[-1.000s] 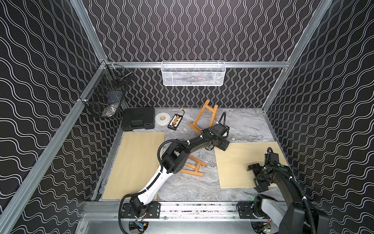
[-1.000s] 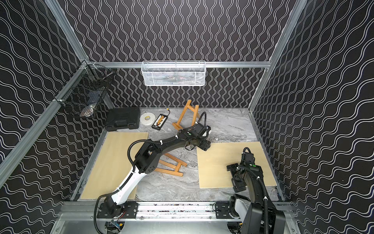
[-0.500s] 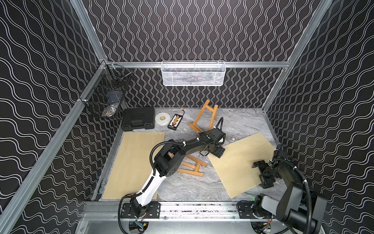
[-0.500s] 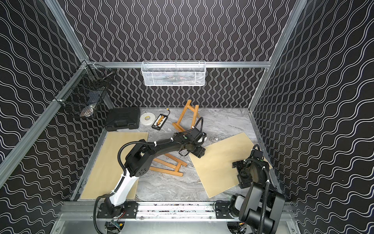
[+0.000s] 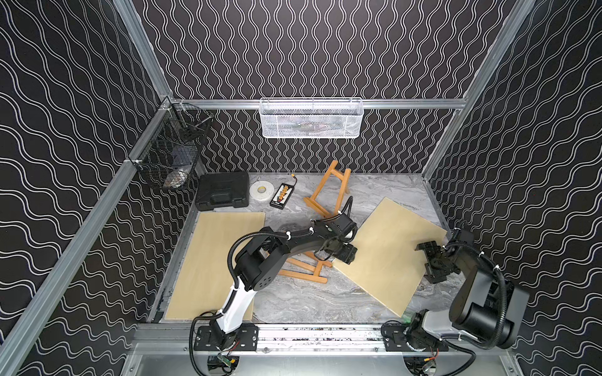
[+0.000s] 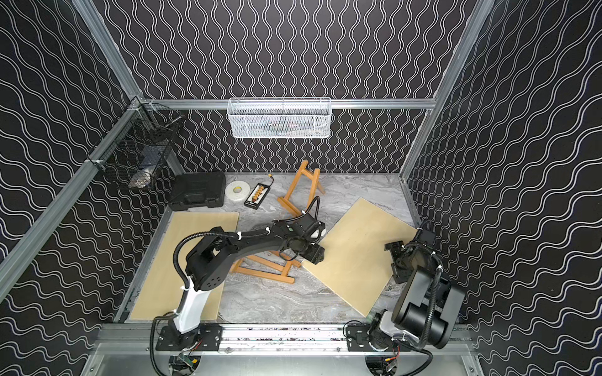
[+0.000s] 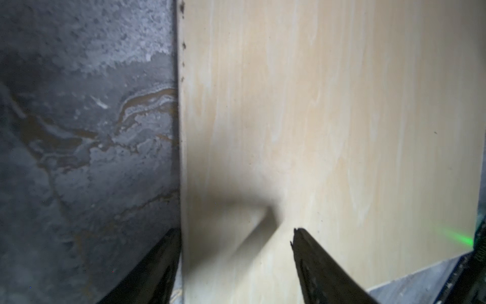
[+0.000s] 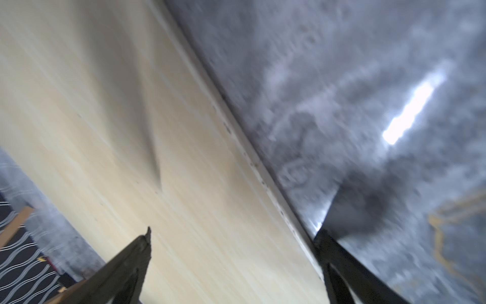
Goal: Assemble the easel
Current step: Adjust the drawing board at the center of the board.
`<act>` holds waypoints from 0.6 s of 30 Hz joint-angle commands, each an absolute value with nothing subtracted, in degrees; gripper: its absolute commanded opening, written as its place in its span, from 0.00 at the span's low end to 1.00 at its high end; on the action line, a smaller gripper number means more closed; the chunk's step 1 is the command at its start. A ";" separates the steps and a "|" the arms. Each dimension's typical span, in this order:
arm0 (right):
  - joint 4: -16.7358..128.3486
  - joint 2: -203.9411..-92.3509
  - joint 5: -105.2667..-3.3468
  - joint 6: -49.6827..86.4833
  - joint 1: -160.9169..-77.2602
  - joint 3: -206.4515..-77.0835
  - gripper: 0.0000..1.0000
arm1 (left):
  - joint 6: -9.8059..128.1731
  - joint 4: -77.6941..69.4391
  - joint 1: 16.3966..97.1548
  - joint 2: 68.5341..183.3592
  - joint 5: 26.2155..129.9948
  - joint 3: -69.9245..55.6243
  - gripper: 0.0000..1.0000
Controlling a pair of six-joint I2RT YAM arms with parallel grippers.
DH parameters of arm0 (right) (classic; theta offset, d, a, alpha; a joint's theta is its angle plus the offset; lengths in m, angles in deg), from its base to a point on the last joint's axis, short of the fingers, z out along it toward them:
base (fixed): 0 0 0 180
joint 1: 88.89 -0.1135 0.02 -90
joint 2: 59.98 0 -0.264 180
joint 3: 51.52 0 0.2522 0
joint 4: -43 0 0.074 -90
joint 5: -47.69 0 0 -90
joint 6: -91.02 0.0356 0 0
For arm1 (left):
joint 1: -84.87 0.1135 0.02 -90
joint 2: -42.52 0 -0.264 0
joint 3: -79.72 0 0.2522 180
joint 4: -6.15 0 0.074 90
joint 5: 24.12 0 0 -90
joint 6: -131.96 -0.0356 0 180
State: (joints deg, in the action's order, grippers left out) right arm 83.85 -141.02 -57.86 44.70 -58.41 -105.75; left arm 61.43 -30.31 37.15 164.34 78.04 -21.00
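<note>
No word, number, brand or sign can be read anywhere. The black case (image 5: 222, 189), the tape roll (image 5: 262, 190) and the small black device (image 5: 282, 194) beside it appear too small to show print; the right wrist view is blurred.

Two wooden easel frames are counted: far frame (image 5: 316, 207), near frame (image 5: 303, 276). Two pale boards: left board (image 5: 211, 260), right board (image 5: 387, 257). Two wire baskets: white basket (image 5: 311, 118), black basket (image 5: 166, 159). One black case (image 5: 222, 190), one tape roll (image 5: 261, 190), one battery pack (image 5: 282, 196) noted.
</note>
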 commanded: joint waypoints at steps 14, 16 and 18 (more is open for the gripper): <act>89.79 -133.72 -53.15 41.88 -54.61 -99.94 1.00 | 69.64 -24.35 36.84 161.48 72.50 -19.21 0.75; 91.10 -133.33 -54.38 41.47 -54.61 -99.43 1.00 | 70.08 -23.17 36.89 161.68 71.85 -19.00 0.75; 91.65 -132.99 -56.19 40.67 -54.57 -98.73 1.00 | 70.52 -22.79 36.86 162.58 71.61 -19.39 0.75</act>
